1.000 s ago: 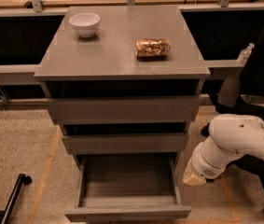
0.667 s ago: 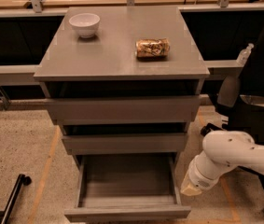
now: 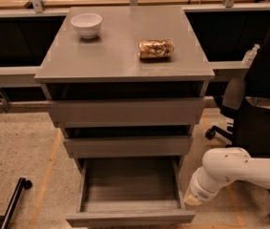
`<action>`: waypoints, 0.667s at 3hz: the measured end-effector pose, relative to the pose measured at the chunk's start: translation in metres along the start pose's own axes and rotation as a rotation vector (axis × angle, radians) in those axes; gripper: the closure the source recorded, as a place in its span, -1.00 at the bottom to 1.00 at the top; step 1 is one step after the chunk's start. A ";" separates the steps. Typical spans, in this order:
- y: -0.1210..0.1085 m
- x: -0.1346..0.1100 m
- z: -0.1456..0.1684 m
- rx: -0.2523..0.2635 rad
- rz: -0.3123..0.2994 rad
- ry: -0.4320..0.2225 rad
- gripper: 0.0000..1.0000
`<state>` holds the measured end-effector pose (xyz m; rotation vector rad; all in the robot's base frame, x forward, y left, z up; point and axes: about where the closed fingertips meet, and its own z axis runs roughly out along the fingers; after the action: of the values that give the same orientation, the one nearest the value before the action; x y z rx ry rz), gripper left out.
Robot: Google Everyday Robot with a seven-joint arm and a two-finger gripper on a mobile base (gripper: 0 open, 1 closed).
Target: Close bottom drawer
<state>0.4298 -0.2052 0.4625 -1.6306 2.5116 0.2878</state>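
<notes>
The bottom drawer of the grey cabinet stands pulled far out toward me, and its shallow grey box is empty. The two drawers above it are each slightly out. My white arm reaches in from the right. The gripper at its end sits low beside the open drawer's right side, close to its front corner. I cannot tell whether it touches the drawer.
A white bowl and a brown drink can lie on the cabinet top. A black office chair stands close at the right behind my arm. A black pole with a wheel lies on the floor at lower left.
My arm has moved down and forward along the drawer's right side, so the gripper is now lower and nearer the drawer's front. The drawer has not moved.
</notes>
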 end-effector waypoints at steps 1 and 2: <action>0.002 0.004 0.007 0.011 -0.003 0.017 1.00; 0.003 0.013 0.055 -0.006 0.015 0.054 1.00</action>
<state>0.4216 -0.2029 0.4063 -1.6439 2.5655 0.2559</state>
